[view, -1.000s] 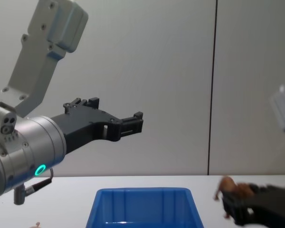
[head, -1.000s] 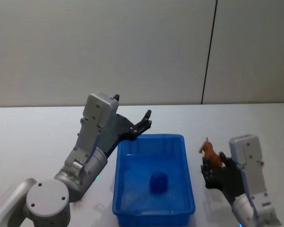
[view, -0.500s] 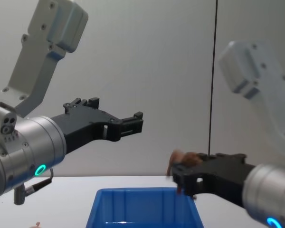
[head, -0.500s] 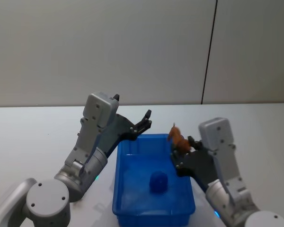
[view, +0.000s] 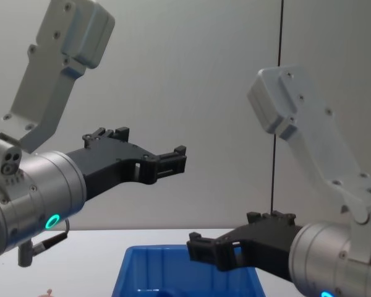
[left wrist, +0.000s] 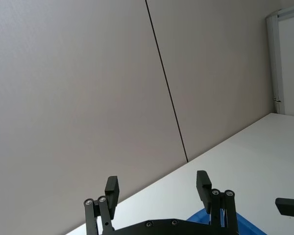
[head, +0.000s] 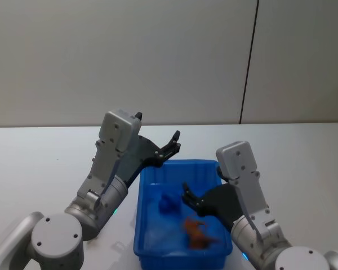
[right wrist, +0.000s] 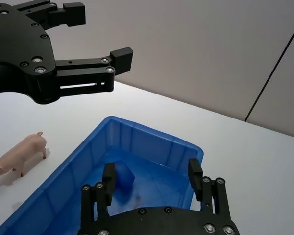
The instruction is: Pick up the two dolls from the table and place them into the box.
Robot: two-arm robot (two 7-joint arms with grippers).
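The blue box (head: pixel 139 220) stands on the white table (head: pixel 45 163). An orange-brown animal doll (head: pixel 198 233) lies inside it near the front, and a small blue figure (head: pixel 169 204) sits further back (right wrist: pixel 123 176). My right gripper (head: pixel 187 193) hangs open and empty over the box's middle (right wrist: pixel 151 172). Above the far left corner, my left gripper (head: pixel 174 142) is raised, open and empty (left wrist: pixel 158 185). A pale pink pig doll (right wrist: pixel 19 154) lies on the table outside the box's left wall (right wrist: pixel 152 134).
A plain grey wall with a dark vertical seam (head: pixel 248 62) runs behind the table. White tabletop stretches to the left, right and behind the box. A tip of the pink pig (view: pixel 47 291) peeks over the chest view's lower edge.
My right gripper swung left from beside the box to over it with the orange-brown doll, then opened. The doll now lies in the box. The blue figure shifted slightly. The left arm stayed still.
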